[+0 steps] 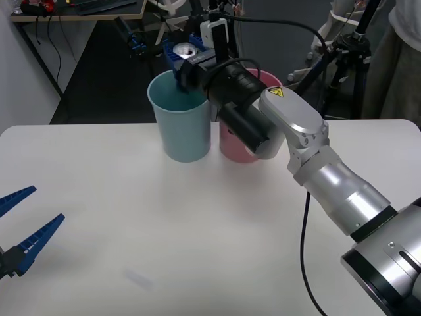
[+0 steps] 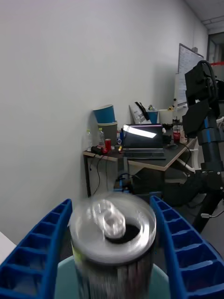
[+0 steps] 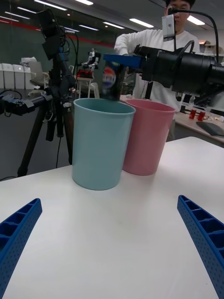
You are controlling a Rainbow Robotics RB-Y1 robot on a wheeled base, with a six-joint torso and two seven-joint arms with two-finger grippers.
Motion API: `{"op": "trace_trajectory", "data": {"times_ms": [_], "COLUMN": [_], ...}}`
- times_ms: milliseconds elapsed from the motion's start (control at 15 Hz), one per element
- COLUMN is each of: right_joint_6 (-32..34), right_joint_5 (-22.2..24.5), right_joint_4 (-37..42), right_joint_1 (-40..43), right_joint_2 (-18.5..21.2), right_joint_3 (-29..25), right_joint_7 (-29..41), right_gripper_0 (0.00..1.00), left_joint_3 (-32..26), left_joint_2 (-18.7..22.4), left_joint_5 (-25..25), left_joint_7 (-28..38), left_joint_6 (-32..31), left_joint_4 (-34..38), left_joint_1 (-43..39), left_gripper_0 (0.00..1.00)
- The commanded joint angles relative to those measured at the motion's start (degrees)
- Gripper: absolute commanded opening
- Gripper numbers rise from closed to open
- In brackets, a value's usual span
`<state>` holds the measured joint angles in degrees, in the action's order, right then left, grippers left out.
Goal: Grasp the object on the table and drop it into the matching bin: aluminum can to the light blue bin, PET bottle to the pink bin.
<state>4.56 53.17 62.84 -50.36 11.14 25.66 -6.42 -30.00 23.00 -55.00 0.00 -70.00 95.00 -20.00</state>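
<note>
The aluminum can (image 1: pixel 183 51) stands upright, long axis vertical, silver top with its pull tab facing up, and it is in the air directly over the mouth of the light blue bin (image 1: pixel 180 125). The right gripper (image 1: pixel 185 64) is letting it go there, blue ribbed fingers (image 2: pixel 185 247) opening on opposite sides of the can's body. From the left wrist view the can (image 3: pixel 110 83) shows a round red, white and blue logo on its dark side, though no lettering can be read, and its lower end sits just above the bin's rim. The pink bin (image 1: pixel 245 148) stands just beside the light blue one, on the robot's right, partly hidden behind the right arm, which carries a yellow warning sticker. Both bins rest near the far edge of the white table (image 1: pixel 131 230). The left gripper (image 1: pixel 21 227) hovers near the table's near left corner, well away from the bins, its fingers spread apart and holding nothing.
</note>
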Motion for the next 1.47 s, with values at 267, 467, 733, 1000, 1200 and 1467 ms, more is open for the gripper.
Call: {"op": "trace_trajectory", "data": {"times_ms": [267,467,733,1000,1200,1467], "right_joint_6": [0.1,0.9,2.7,3.4,4.9,12.7], "right_joint_5": [0.2,0.2,0.4,1.0,1.0,0.5], "right_joint_4": [0.0,0.0,5.1,18.0,29.1,35.4], "right_joint_1": [0.0,0.1,3.8,14.2,24.6,36.3], "right_joint_2": [-0.4,-0.4,1.2,6.1,11.8,16.0], "right_joint_3": [0.0,0.0,-1.1,-1.1,-2.0,-9.0], "right_joint_7": [-0.3,-0.3,-0.5,-0.6,-0.3,-0.7], "right_gripper_0": [1.0,1.0,1.0,1.0,1.0,1.0], "left_joint_3": [0.0,0.0,0.0,0.0,0.0,0.0], "left_joint_2": [0.0,0.0,0.0,0.0,0.0,0.0], "left_joint_5": [0.0,0.0,0.0,0.0,0.0,0.0], "left_joint_7": [0.0,0.0,0.0,0.0,0.0,0.0], "left_joint_6": [0.0,0.0,0.0,0.0,0.0,0.0], "left_joint_4": [0.0,0.0,0.0,0.0,0.0,0.0], "left_joint_1": [0.0,0.0,0.0,0.0,0.0,0.0], "left_gripper_0": [1.0,1.0,1.0,1.0,1.0,1.0]}}
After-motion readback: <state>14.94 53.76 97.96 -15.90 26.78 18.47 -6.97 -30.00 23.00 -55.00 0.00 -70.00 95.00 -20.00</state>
